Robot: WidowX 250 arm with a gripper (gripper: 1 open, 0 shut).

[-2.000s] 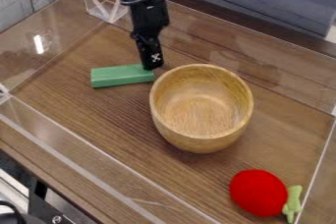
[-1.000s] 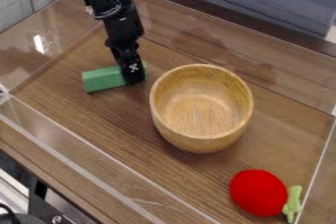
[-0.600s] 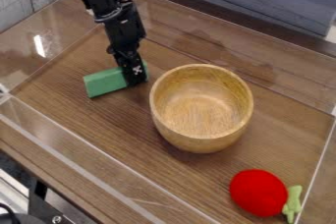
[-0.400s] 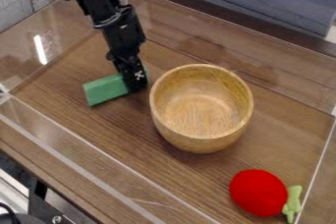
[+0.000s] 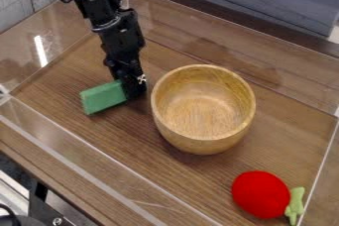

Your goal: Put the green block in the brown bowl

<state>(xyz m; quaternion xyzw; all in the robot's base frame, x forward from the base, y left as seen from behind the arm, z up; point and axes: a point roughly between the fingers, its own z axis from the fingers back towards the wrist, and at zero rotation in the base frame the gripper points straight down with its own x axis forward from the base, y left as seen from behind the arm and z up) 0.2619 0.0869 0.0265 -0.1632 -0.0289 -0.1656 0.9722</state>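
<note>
Left of the brown bowl (image 5: 203, 109), green block (image 5: 111, 95) angled near the tabletop (image 5: 99, 141)'s left side; claw (image 5: 130, 84) at its right end, can't tell if clamped.

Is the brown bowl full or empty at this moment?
Empty: inside the brown bowl, only bare wood shows.

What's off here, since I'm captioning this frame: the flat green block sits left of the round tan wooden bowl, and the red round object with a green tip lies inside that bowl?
The red round object lies outside the bowl, below it in the camera view; the green block does sit left of the bowl.
</note>
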